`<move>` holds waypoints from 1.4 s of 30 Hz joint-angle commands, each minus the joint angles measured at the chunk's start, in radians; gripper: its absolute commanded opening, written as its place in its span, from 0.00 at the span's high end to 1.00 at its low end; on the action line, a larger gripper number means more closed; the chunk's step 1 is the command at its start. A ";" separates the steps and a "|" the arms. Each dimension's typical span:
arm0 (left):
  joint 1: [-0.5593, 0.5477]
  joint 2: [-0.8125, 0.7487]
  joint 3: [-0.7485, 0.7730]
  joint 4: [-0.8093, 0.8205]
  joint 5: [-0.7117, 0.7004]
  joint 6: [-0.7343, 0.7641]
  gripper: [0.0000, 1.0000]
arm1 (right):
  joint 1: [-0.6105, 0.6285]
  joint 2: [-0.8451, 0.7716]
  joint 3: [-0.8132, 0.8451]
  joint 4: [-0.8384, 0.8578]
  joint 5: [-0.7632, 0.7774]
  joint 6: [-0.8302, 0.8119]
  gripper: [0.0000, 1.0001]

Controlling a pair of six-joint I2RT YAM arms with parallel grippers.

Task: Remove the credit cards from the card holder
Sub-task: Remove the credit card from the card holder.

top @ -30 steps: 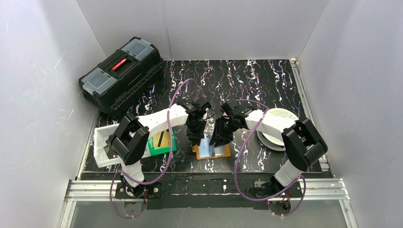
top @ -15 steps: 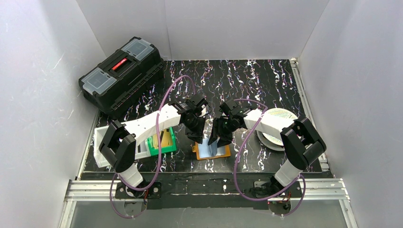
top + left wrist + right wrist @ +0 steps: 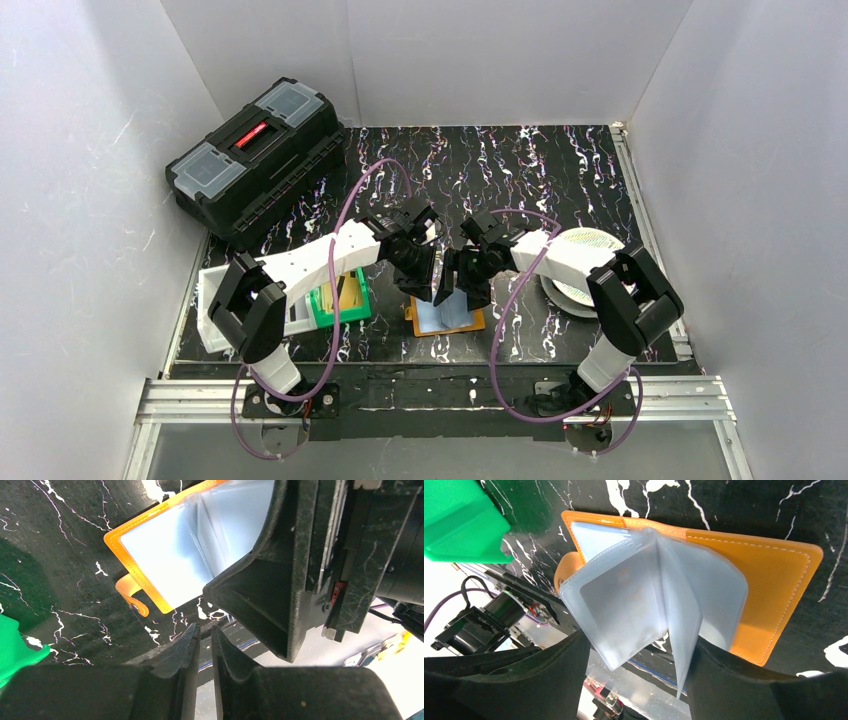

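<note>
The left gripper has moved up since a second ago, and the right gripper (image 3: 640,641) has spread its fingers wider. Now its two black fingers stand far apart. The floppy see-through pockets (image 3: 624,605) of the card holder (image 3: 769,580) fan out between them like pages of a little book. I cannot tell if the fingers touch the pockets, or if any credit cards are inside.

The card holder lies open on the black table (image 3: 520,170) with white squiggly lines, right where it was. Its cover is smooth orange with neat stitches round the edge and a small round tab at 9 o'clock. From above, it sits at 6 o'clock from both grippers.

The left gripper (image 3: 206,642) has its fingers only a thin crack apart, with nothing between them. The card holder is at 6 o'clock from them, not touching.

A green plastic bin (image 3: 325,308) sits at 9 o'clock of the card holder, and a gold-yellow card (image 3: 349,293) lies in it.
</note>
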 commanded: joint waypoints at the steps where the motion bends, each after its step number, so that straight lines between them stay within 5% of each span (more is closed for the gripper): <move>1: -0.003 -0.027 -0.027 -0.007 0.014 -0.004 0.86 | 0.009 0.020 0.032 -0.032 0.016 -0.015 0.26; 10: -0.003 -0.031 -0.042 -0.013 0.002 -0.004 0.86 | 0.011 0.023 0.021 -0.037 0.028 -0.014 0.25; 26: -0.004 -0.035 -0.022 -0.040 -0.012 0.006 0.86 | 0.006 -0.067 0.028 -0.076 0.080 -0.025 0.02; 37: -0.004 -0.024 -0.011 -0.043 -0.003 0.012 0.86 | -0.064 -0.213 -0.030 -0.155 0.168 -0.031 0.03; 42: -0.003 0.022 -0.036 0.018 0.001 0.000 0.87 | -0.064 -0.206 -0.037 -0.103 0.101 -0.025 0.21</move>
